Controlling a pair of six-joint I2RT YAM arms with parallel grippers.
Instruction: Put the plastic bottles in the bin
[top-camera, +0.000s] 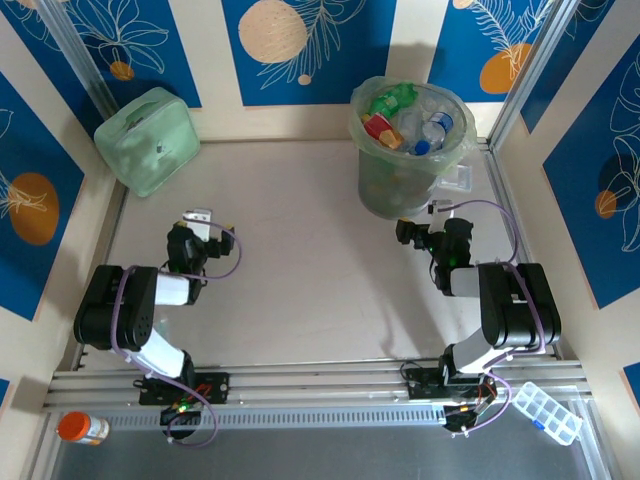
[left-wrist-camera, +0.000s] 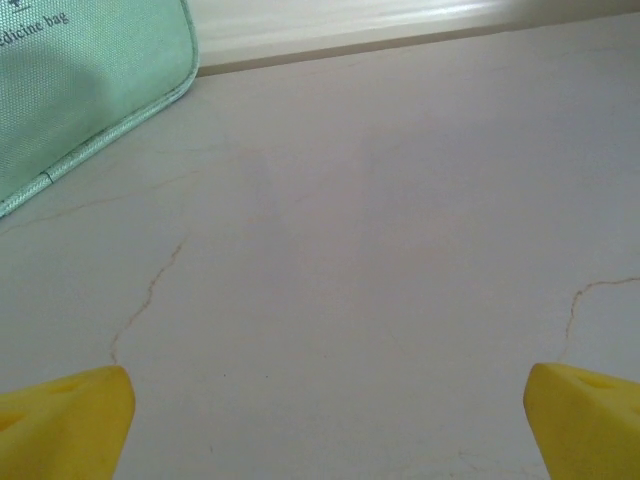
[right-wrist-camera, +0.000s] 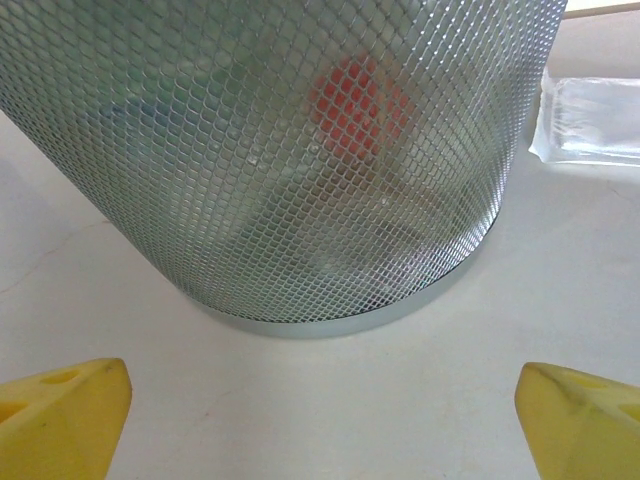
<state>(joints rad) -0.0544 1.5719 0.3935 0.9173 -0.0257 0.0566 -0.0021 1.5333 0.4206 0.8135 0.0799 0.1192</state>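
Note:
The bin (top-camera: 398, 188) stands at the far right of the table, a round mesh-walled bucket lined with a clear bag. Several plastic bottles (top-camera: 418, 122) lie heaped inside it, clear, green and red-labelled. My right gripper (top-camera: 424, 228) sits just in front of the bin's base, open and empty. In the right wrist view the bin's mesh wall (right-wrist-camera: 300, 150) looms close beyond my right gripper (right-wrist-camera: 322, 385), with a red label (right-wrist-camera: 355, 100) showing through it. My left gripper (top-camera: 198, 218) rests low over bare table at the left. In its wrist view the left gripper (left-wrist-camera: 325, 385) is open with nothing between the yellow fingers (left-wrist-camera: 70, 420).
A mint-green case (top-camera: 148, 140) leans in the far left corner, its edge (left-wrist-camera: 80, 90) ahead of the left gripper. A clear plastic piece (right-wrist-camera: 595, 120) lies right of the bin. An orange-capped jar (top-camera: 82, 428) and a clear compartment box (top-camera: 545, 410) sit by the near rail.

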